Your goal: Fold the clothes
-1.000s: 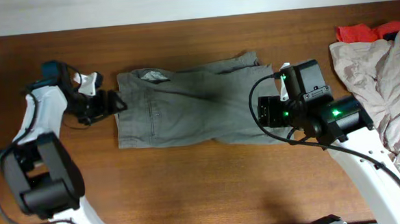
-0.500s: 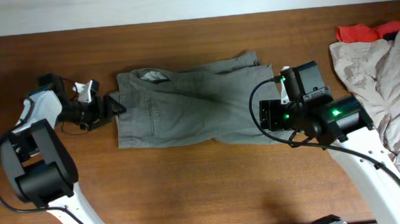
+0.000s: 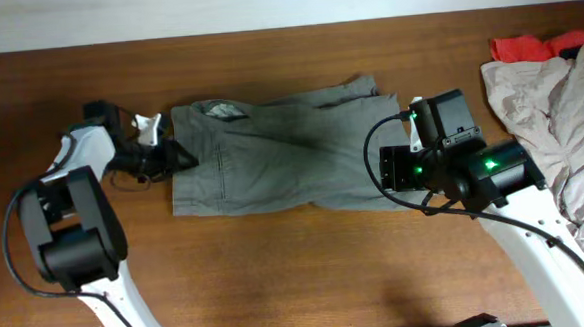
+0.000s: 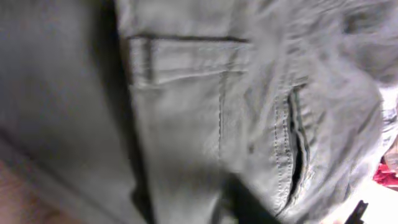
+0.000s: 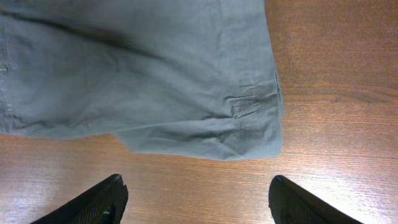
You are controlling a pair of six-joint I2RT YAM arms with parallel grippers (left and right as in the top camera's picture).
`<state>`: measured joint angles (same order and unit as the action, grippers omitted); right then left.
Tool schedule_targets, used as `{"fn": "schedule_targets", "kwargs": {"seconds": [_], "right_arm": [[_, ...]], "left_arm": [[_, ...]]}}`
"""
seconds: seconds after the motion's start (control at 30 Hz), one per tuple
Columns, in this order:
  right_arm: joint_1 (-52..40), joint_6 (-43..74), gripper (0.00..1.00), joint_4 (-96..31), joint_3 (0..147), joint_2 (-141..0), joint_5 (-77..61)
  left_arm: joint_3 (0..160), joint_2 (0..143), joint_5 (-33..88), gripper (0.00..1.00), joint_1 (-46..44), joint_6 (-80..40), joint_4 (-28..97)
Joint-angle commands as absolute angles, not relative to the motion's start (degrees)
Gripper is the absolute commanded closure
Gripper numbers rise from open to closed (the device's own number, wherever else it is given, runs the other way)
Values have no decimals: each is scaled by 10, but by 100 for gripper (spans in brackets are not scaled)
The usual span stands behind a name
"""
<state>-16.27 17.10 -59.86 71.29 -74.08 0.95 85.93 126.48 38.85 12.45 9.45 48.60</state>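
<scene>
Overhead, the shorts (image 3: pixel 272 155) lie flat on the counter (image 3: pixel 278 274). The left tool (image 3: pixel 177 158) meets their left edge; I cannot tell whether it grips. The left wrist view shows only blurred fabric and a pocket slit (image 4: pixel 297 149). In the right wrist view, the right tool (image 5: pixel 198 198) hangs released over bare wood beside the shorts.

Brown wooden table (image 3: pixel 278 274); pale beige crumpled garment (image 3: pixel 555 120) at right edge; red cloth (image 3: pixel 526 46) partly under it
</scene>
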Motion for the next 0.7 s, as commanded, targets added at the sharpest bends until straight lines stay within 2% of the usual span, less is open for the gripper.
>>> {"fn": "schedule_targets", "kwargs": {"seconds": [0.0, 0.23, 0.47, 0.67], "right_arm": [[-161, 167, 22, -598, 713, -732, 6], [-161, 167, 22, -598, 713, -732, 6], [-161, 167, 22, -598, 713, -732, 6], [-161, 167, 23, -598, 713, -732, 6]], "left_arm": [[853, 1279, 382, 99, 127, 99, 487], [894, 1250, 381, 99, 131, 97, 541], [986, 1169, 272, 99, 103, 93, 615], [1014, 1142, 135, 99, 36, 84, 636]]}}
